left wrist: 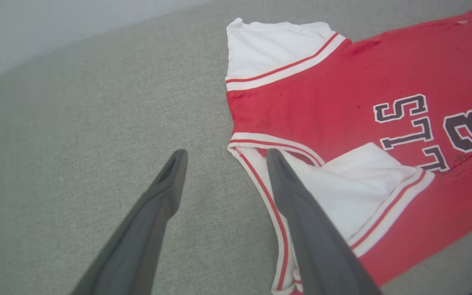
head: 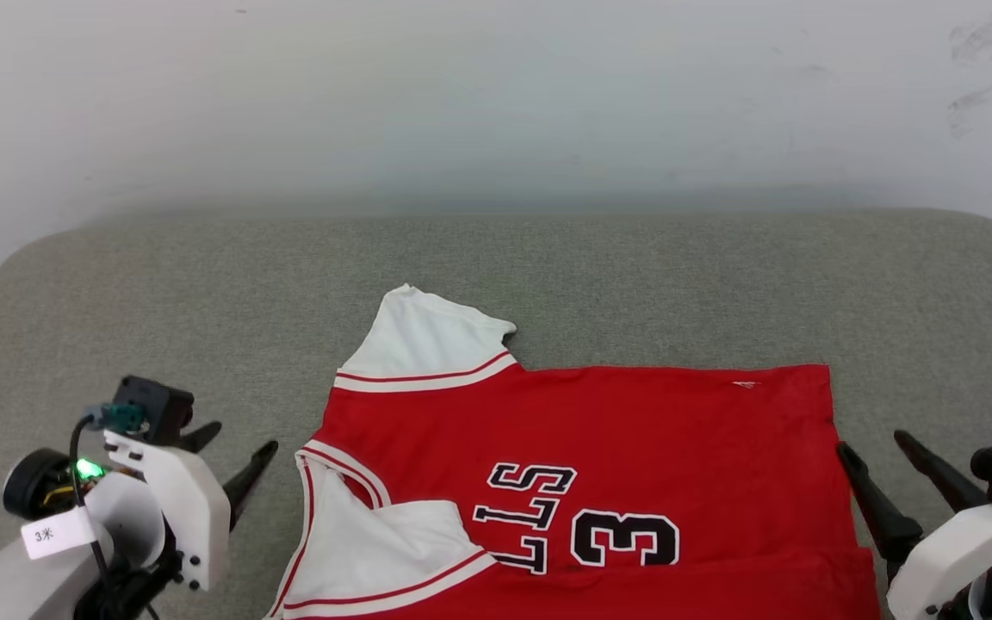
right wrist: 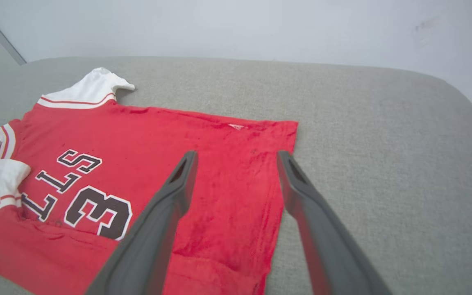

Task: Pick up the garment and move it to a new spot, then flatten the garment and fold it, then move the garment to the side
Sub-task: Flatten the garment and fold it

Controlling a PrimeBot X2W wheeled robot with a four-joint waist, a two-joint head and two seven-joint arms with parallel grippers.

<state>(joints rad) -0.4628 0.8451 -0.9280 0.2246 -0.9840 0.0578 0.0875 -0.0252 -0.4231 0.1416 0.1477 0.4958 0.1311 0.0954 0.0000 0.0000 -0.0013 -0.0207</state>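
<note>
Head view: the garment (head: 599,448) lies flat on the grey counter (head: 548,258), at its near middle. Its long axis runs left to right, collar toward the robot's left and hem toward the right, with the lettering on top. The near long edge looks turned up over the chest and the near sleeve (head: 401,542) lies folded in, so I judge the folding to be under way. The far sleeve (head: 427,340) sticks out past the red body. The left claw (head: 244,435) sits just beside the collar end, fingers spread and holding nothing. The right claw (head: 871,441) sits at the hem end, also spread and empty.

Left wrist view: the left claw (left wrist: 228,152) hovers with one finger over bare counter and the other over the striped collar (left wrist: 260,141). To do the next fold well, I would tuck the far sleeve (left wrist: 273,45) onto the body first, pinching it at the striped trim so it does not bunch.

Right wrist view: the right claw (right wrist: 237,153) straddles the hem (right wrist: 289,135), one finger over red cloth and one over the counter. For a lengthwise fold, both claws should take the far edge at matching points and travel together, keeping the crease parallel to the long axis. Uneven pulls would likely skew the hem corner.
</note>
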